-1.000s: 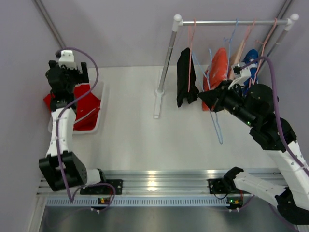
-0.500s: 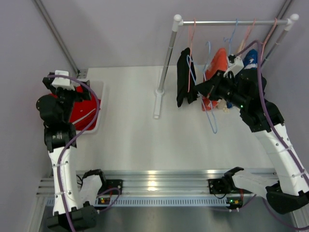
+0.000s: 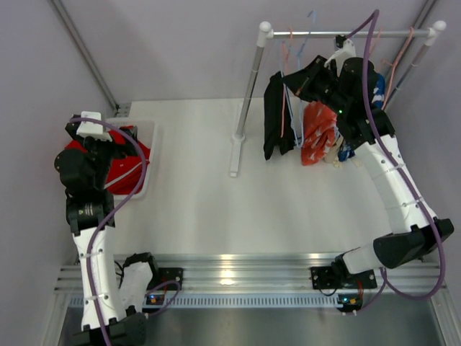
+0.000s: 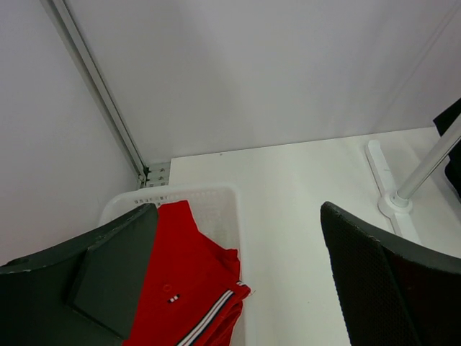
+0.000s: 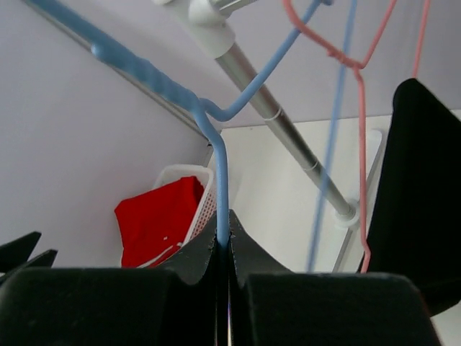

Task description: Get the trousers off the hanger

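The black trousers [image 3: 274, 115] hang on a pink hanger [image 3: 282, 86] at the left end of the rail [image 3: 346, 33]; they also show in the right wrist view [image 5: 418, 180]. The red trousers [image 3: 122, 173] lie in the white basket [image 3: 149, 137], and also show in the left wrist view [image 4: 180, 288]. My right gripper [image 3: 294, 81] is shut on an empty blue hanger [image 5: 216, 158] and holds it up by the rail, its jaws [image 5: 223, 241] pinching the wire. My left gripper [image 4: 239, 216] is open and empty above the basket [image 4: 216, 202].
An orange-and-white garment [image 3: 317, 133] and a blue-and-white garment [image 3: 374, 90] hang further right on the rail. The rack's post [image 3: 248, 94] and base [image 3: 234, 155] stand mid-table. Grey walls close in behind and at both sides.
My right gripper has moved the blue hanger back toward the rail. My left arm has risen a little and stayed over the basket.
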